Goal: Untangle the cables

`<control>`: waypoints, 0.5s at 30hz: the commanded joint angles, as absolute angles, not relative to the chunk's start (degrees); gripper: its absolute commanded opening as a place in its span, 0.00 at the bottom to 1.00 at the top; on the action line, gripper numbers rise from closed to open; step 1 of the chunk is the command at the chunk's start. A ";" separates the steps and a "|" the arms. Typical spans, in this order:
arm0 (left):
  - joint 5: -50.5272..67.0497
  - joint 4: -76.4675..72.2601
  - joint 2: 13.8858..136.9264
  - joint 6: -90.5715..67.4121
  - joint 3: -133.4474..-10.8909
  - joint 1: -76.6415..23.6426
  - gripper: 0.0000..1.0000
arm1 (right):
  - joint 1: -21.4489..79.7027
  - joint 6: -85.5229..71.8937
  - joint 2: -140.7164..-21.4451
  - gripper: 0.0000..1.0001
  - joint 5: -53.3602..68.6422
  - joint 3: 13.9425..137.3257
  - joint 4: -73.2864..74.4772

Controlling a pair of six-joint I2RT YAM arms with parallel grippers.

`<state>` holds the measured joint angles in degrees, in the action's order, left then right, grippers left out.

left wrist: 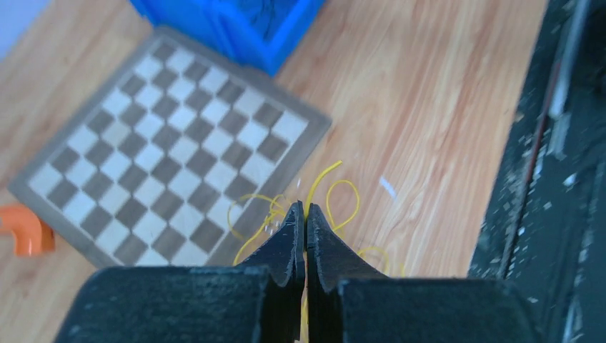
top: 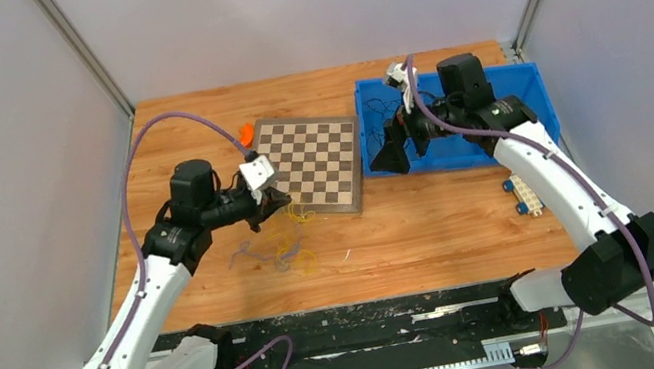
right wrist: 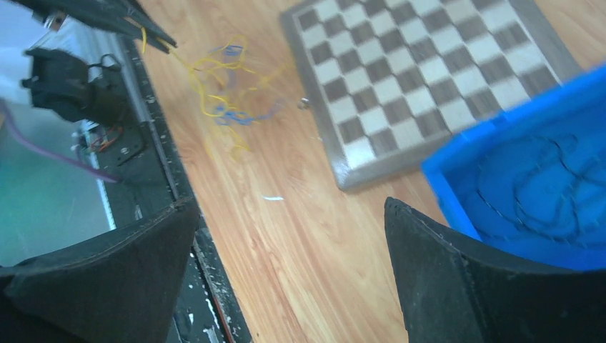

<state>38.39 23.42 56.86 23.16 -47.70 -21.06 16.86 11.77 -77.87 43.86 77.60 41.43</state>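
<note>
A loose tangle of thin cables (top: 275,246), yellow and grey-purple, lies on the wooden table in front of the chessboard. My left gripper (top: 278,203) is shut on a yellow cable (left wrist: 336,194) and holds it high above the table; its loops hang past the fingertips. The tangle also shows in the right wrist view (right wrist: 221,93). My right gripper (top: 391,153) is open and empty at the left wall of the blue bin (top: 531,98). A thin black cable (right wrist: 543,187) lies curled inside the bin.
A chessboard (top: 311,161) lies mid-table. A small orange piece (top: 244,133) sits at its far left corner. A white and blue block piece (top: 525,193) lies right of centre. A black rail (top: 348,328) runs along the near edge.
</note>
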 commanded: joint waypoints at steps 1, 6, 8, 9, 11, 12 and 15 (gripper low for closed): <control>46.57 22.56 54.75 11.03 -54.21 -23.04 0.00 | 23.71 10.71 -72.69 1.00 49.58 74.58 29.76; 50.05 18.34 55.29 2.09 -58.86 -23.62 0.00 | 35.39 13.21 -71.14 1.00 45.56 73.14 23.76; 52.25 16.82 55.81 -1.12 -60.67 -23.77 0.00 | 38.70 13.33 -71.84 1.00 43.65 72.25 20.85; 53.73 16.05 56.27 -2.83 -61.84 -23.98 0.00 | 39.90 13.24 -72.40 1.00 42.25 71.87 19.45; 55.59 15.46 56.78 -4.51 -63.41 -24.40 0.00 | 41.25 13.18 -73.97 1.00 40.19 71.28 16.77; 56.10 15.20 56.95 -5.83 -63.83 -24.55 0.00 | 41.61 13.25 -75.12 1.00 39.69 70.95 15.18; 57.12 13.08 57.53 -8.91 -65.19 -24.79 0.00 | 42.86 12.61 -77.71 0.98 39.19 70.66 11.17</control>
